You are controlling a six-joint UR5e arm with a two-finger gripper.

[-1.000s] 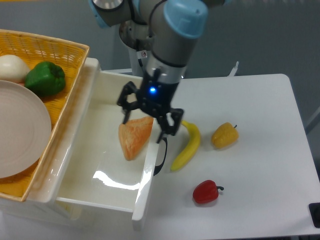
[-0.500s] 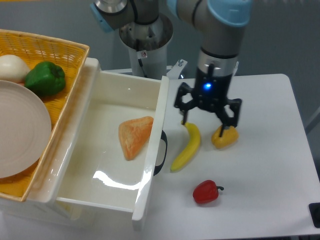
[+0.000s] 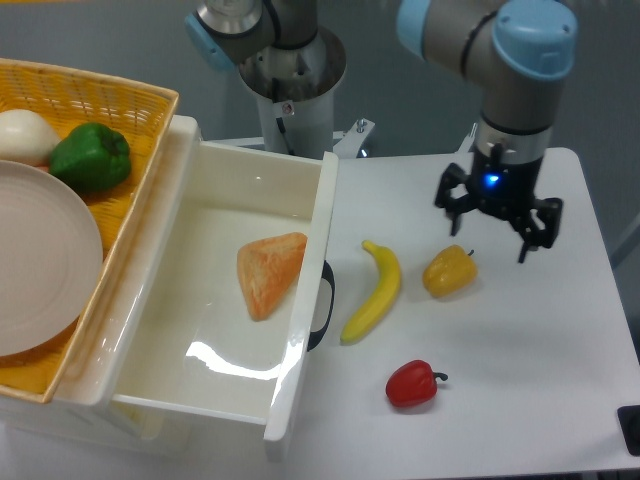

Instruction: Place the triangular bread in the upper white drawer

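The triangular bread point(image 3: 268, 272), a tan-orange wedge, lies flat on the floor of the upper white drawer point(image 3: 298, 345), which is pulled open with its dark handle facing the table. My gripper point(image 3: 492, 225) hangs open over the right side of the table, well away from the drawer, just above and behind the yellow bell pepper point(image 3: 448, 272). Nothing is between its fingers.
A yellow banana point(image 3: 374, 291) lies beside the drawer handle. A red pepper point(image 3: 411, 383) sits nearer the front. The yellow wicker basket point(image 3: 120, 105) at left holds a green pepper point(image 3: 92, 157), a white onion point(image 3: 25, 135) and a plate point(image 3: 40, 260).
My gripper has left the bread in the drawer and travelled right across the table, from above the drawer edge to over the yellow pepper. The bread has stayed put.
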